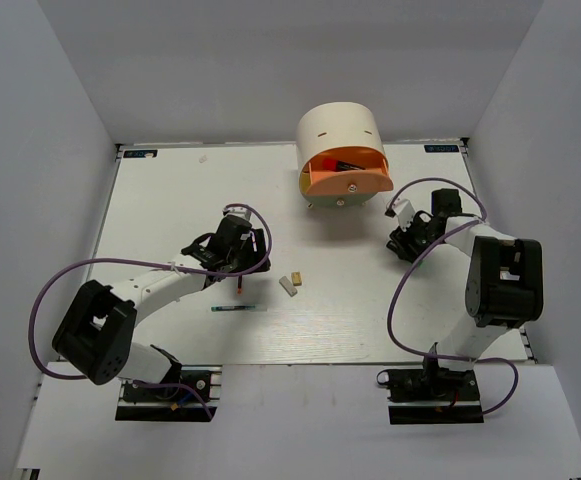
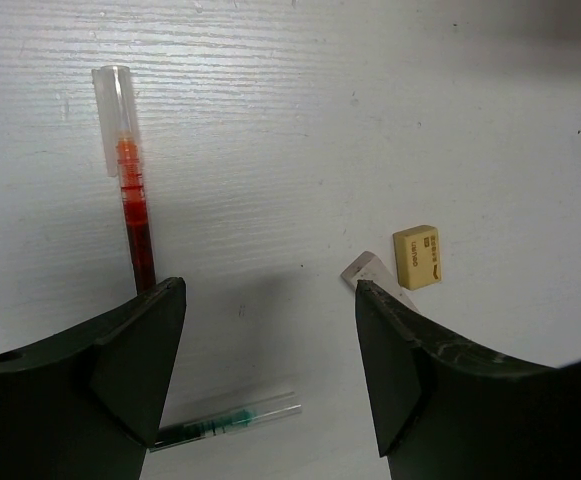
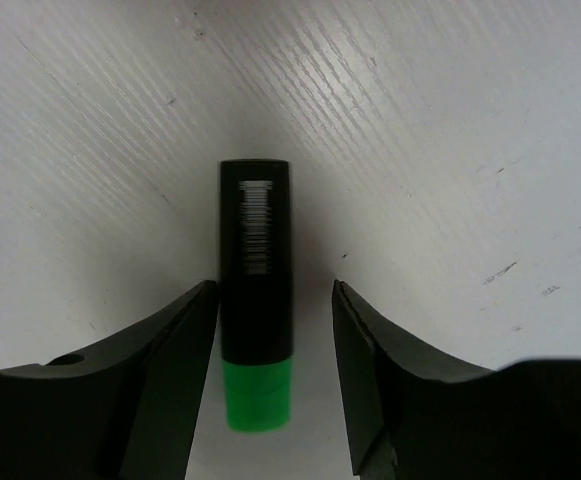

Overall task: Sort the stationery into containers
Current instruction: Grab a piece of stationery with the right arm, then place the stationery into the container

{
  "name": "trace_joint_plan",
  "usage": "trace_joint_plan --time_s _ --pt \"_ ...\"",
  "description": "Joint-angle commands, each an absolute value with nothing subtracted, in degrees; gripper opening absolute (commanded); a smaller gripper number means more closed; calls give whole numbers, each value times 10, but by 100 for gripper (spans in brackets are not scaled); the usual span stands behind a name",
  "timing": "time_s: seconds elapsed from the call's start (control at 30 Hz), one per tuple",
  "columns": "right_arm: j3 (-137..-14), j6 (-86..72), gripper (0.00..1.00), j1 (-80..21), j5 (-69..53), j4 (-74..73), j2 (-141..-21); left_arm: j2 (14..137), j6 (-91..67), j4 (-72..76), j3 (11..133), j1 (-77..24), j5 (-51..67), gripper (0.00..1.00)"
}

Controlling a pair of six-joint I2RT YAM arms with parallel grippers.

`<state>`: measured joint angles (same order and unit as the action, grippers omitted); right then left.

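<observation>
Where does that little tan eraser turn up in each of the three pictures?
Top external: the tan eraser lies near the middle of the table.
Left wrist: it sits right of centre.
Right wrist: not in it.
Shared landmark: the white eraser lies just to its left in both views that show it.
</observation>
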<state>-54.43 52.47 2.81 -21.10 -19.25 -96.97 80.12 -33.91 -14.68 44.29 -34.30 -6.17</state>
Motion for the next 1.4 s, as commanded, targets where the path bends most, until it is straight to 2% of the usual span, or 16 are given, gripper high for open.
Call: trace_joint_plan --time_s 0.0,0.03,0.1,0.13,0.23,0.3,0.47,0.6,0.73,0.77,0.8,0.87,0.9,1.0,1.2,1.37 --pt "-539 531 54 24 -202 -196 -973 790 -340 -148 450 -342 -63 79" --pt "-537 539 46 24 -203 -200 -975 790 -340 -148 450 -342 -63 79" --pt "-536 544 36 25 -208 -217 -971 790 -340 -148 450 -342 -63 79" --pt "-537 561 28 28 -226 -234 -966 790 -340 -148 450 -342 -63 79" --pt "-540 603 16 29 -279 -294 -933 795 -340 -148 450 -342 -63 79" --pt "-546 651 14 31 -308 -325 -898 795 -340 -148 450 -342 -63 79" --pt "-633 843 13 27 -473 -542 -811 806 -340 -142 450 -342 -63 79" --pt "-734 836 13 27 -585 -609 -817 811 -340 -142 450 -342 -63 79" --pt "-817 699 12 22 -659 -557 -820 811 -340 -142 450 -342 -63 79" --pt "-822 664 12 19 -678 -455 -814 811 -340 -142 450 -342 -63 79" --pt "-809 538 12 14 -679 -407 -803 811 -340 -137 450 -342 -63 79" --pt "-787 456 13 7 -673 -244 -791 806 -340 -137 450 -342 -63 79" --pt "-766 348 13 5 -665 -88 -781 806 -340 -137 450 -342 -63 79" --pt "-771 254 14 -18 -652 44 -806 806 -340 -137 450 -342 -63 79" --pt "-825 173 14 -57 -623 164 -874 786 -340 -142 444 -342 -69 79" --pt "-863 165 16 -80 -612 160 -929 780 -340 -142 433 -342 -75 79"
